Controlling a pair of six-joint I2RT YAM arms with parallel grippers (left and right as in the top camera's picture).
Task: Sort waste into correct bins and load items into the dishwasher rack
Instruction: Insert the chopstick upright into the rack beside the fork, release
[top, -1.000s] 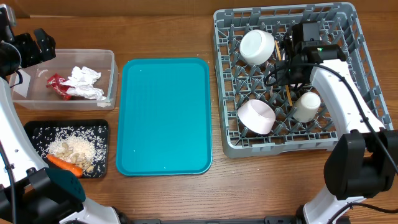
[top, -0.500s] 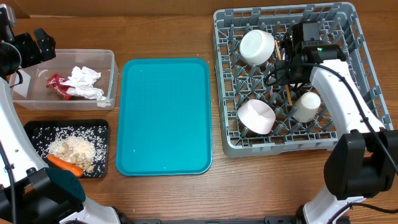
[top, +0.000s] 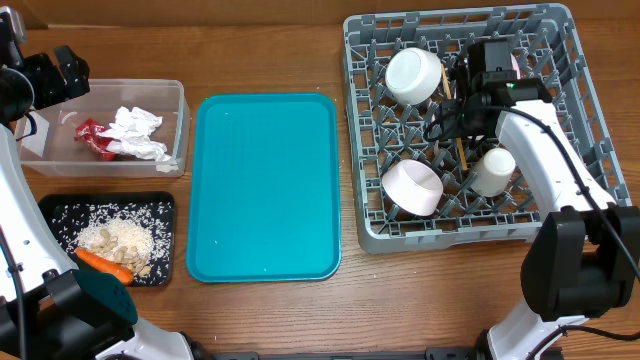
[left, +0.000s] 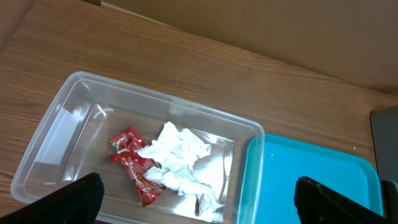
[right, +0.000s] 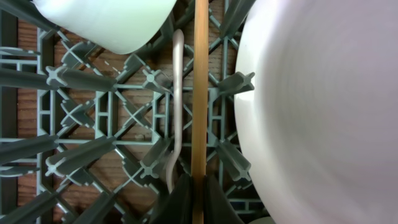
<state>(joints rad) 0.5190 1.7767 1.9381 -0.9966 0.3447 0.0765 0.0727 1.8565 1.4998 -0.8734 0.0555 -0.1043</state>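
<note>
In the right wrist view my right gripper (right: 199, 200) is shut on the thin wooden stick (right: 199, 93), low among the pegs of the grey dishwasher rack (top: 560, 228). A white plastic fork (right: 176, 112) lies just left of the stick and the large white plate (right: 323, 106) stands to its right. The rack also holds a white bowl (top: 414, 75), a pale pink bowl (top: 413, 187) and a small white cup (top: 493, 171). My left gripper (left: 199, 210) hangs open over the clear tub (left: 50, 140), which holds red wrappers (left: 134, 163) and crumpled napkins (left: 177, 155).
The teal serving tray (top: 265, 185) lies bare in the middle between the bins and the rack. The black tray (top: 50, 205) at front left holds rice, beige crumbs (top: 120, 238) and an orange carrot (top: 105, 263). Rack pegs crowd closely round my right gripper.
My right gripper's jaws have closed the last bit onto the wooden stick, and its wrist has hardly moved. The left arm has stayed still.
</note>
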